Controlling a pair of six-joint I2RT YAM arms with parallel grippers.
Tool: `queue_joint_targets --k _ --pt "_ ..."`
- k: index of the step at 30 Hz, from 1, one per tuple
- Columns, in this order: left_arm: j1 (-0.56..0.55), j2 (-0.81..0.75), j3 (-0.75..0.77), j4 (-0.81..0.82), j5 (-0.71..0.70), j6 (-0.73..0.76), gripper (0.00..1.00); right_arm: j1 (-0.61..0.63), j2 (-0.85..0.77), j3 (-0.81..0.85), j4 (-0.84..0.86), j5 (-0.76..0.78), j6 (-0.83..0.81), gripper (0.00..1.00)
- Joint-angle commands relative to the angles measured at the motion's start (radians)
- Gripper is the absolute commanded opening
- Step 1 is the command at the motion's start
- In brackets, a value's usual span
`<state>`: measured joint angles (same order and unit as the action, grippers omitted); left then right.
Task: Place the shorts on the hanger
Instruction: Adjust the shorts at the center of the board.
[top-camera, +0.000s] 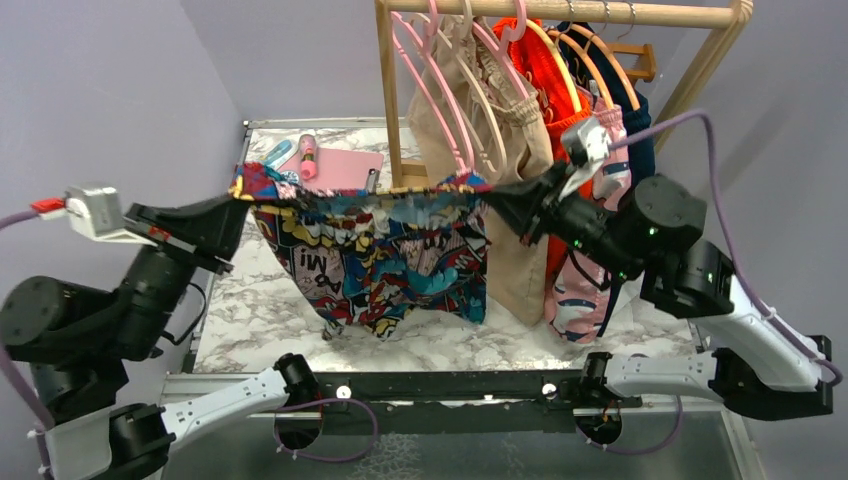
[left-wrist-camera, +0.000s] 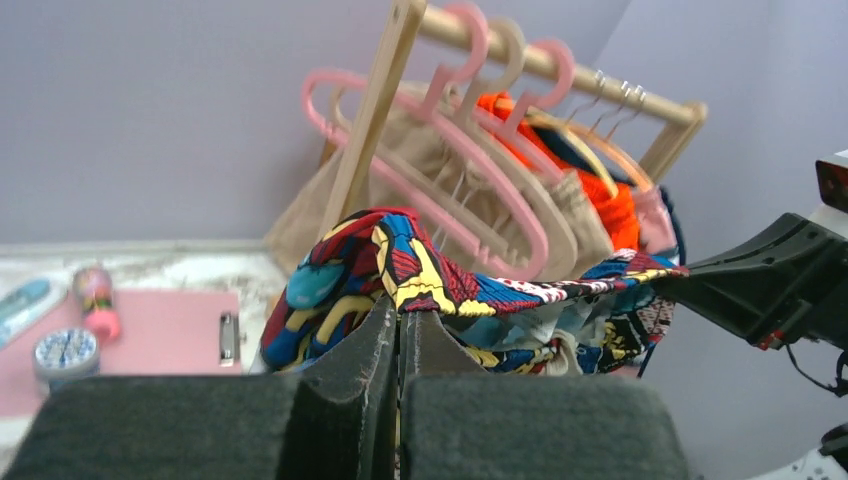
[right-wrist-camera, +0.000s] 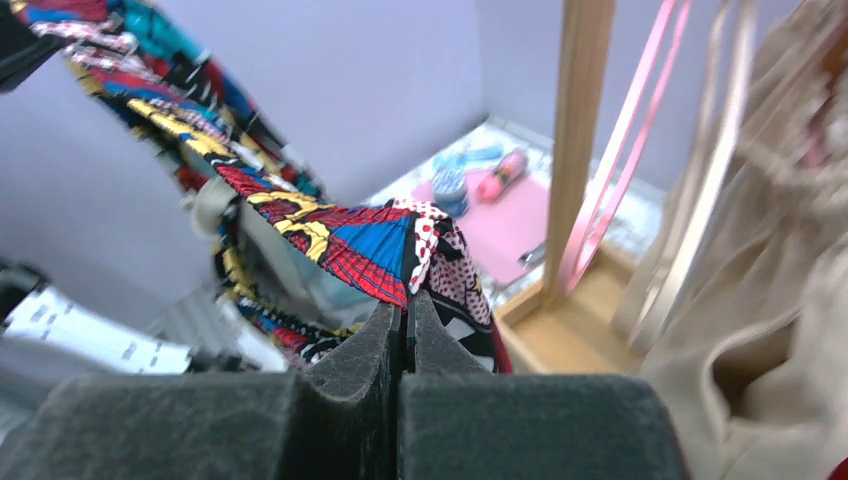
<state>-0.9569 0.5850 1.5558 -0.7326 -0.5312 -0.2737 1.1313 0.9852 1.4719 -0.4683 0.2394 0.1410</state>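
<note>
The comic-print shorts (top-camera: 380, 250) hang in the air above the marble table, their waistband stretched level between my two grippers. My left gripper (top-camera: 243, 195) is shut on the waistband's left end, as the left wrist view (left-wrist-camera: 400, 310) shows. My right gripper (top-camera: 492, 195) is shut on the right end, as the right wrist view (right-wrist-camera: 408, 300) shows. The cream hanger (left-wrist-camera: 556, 205) hangs on the rack between pink hangers, behind the shorts. It also shows in the right wrist view (right-wrist-camera: 722, 130).
A wooden rack (top-camera: 560, 12) stands at the back right with pink hangers (top-camera: 425, 80), beige shorts (top-camera: 500, 150) and an orange garment (top-camera: 560, 110). A pink clipboard (top-camera: 345, 168), a pink bottle (top-camera: 308, 155) and small items lie at the back left of the table (top-camera: 260, 300).
</note>
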Motion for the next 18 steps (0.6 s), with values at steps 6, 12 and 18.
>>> queue_joint_targets --k 6,12,18 --pt "-0.002 0.255 0.302 0.055 0.017 0.191 0.0 -0.001 0.135 0.28 -0.107 0.228 -0.16 0.01" --pt "-0.003 0.232 0.246 0.089 0.033 0.213 0.0 -0.001 0.095 0.229 -0.133 0.248 -0.15 0.01" --pt "-0.003 0.483 0.788 0.1 0.259 0.28 0.0 -0.001 0.18 0.672 -0.103 -0.025 -0.188 0.01"
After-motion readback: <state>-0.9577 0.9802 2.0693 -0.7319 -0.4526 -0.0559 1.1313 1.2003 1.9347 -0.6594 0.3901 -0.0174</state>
